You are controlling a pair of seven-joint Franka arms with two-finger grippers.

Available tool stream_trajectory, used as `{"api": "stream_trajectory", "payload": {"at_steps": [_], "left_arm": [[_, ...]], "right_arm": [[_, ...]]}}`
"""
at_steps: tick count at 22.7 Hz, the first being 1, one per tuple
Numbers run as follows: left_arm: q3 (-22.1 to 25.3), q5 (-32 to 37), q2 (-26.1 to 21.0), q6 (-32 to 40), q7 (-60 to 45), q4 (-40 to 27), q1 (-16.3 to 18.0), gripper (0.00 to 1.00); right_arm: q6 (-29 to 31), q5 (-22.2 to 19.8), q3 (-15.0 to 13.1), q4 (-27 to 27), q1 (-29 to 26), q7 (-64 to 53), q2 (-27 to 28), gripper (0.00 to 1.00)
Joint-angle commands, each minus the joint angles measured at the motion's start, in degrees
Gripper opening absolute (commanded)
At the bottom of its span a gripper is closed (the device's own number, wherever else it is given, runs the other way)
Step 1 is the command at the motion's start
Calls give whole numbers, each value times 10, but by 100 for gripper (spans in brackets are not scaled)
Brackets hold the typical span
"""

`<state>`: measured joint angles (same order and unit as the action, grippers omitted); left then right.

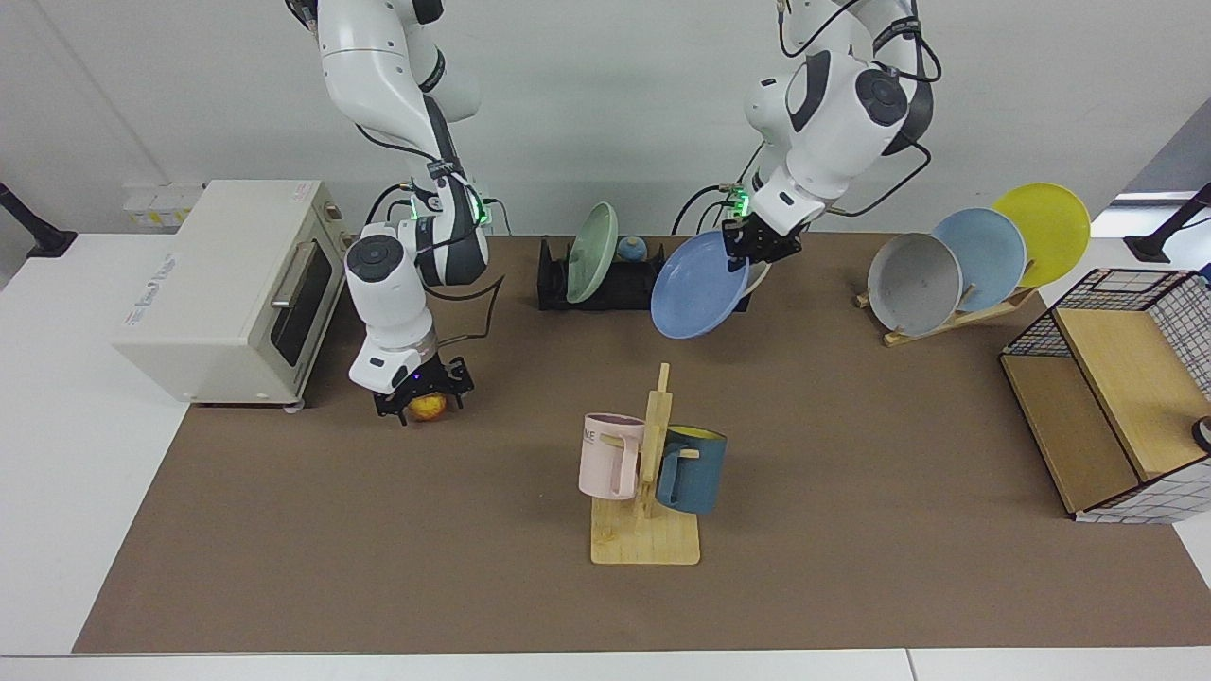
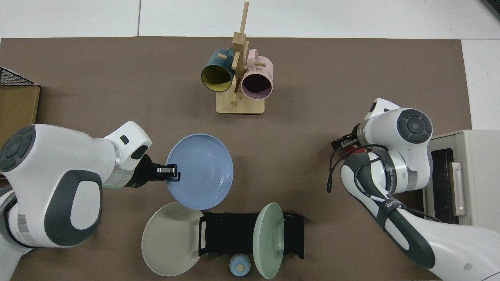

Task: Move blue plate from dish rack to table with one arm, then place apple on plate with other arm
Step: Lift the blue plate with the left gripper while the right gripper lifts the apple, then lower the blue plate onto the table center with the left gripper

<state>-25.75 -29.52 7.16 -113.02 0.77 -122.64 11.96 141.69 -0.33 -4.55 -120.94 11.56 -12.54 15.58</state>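
Note:
The blue plate (image 1: 698,286) (image 2: 200,171) hangs tilted in the air above the brown table mat (image 1: 851,530) (image 2: 78,78), out of the black dish rack (image 1: 610,287) (image 2: 234,234) and in front of its end. My left gripper (image 1: 757,244) (image 2: 170,173) is shut on the plate's rim. The apple (image 1: 428,407) (image 2: 354,148) lies on the mat beside the oven. My right gripper (image 1: 422,395) (image 2: 347,143) is down over it and hides most of it in the top view.
A green plate (image 1: 591,251) (image 2: 268,240) stands in the rack and a beige plate (image 2: 170,238) leans at its end. A mug tree (image 1: 648,473) (image 2: 238,78) stands mid-table. A toaster oven (image 1: 227,284), a wooden stand with plates (image 1: 946,274) and a wire box (image 1: 1107,397) line the sides.

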Motion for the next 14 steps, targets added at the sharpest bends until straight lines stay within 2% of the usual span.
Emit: {"api": "stream_trajectory", "payload": {"at_steps": [1, 3, 4, 8, 14], "left_arm": [[-6, -53, -80, -66, 41, 11, 2, 0], [-6, -117, -105, -92, 77, 7, 0, 0], [-6, -140, -108, -106, 97, 3, -4, 0], [-8, -151, -115, -136, 114, -18, -22, 0], [-9, -179, -139, -167, 107, -23, -41, 0]], "right_arm": [[-37, 9, 3, -7, -7, -10, -16, 75], [-54, 9, 3, -4, -6, -7, -19, 12], [-59, 10, 3, -4, -2, -1, -22, 0], [-90, 10, 3, 14, -6, 8, -29, 0], [-142, 11, 3, 90, 0, 33, -42, 0]]}}
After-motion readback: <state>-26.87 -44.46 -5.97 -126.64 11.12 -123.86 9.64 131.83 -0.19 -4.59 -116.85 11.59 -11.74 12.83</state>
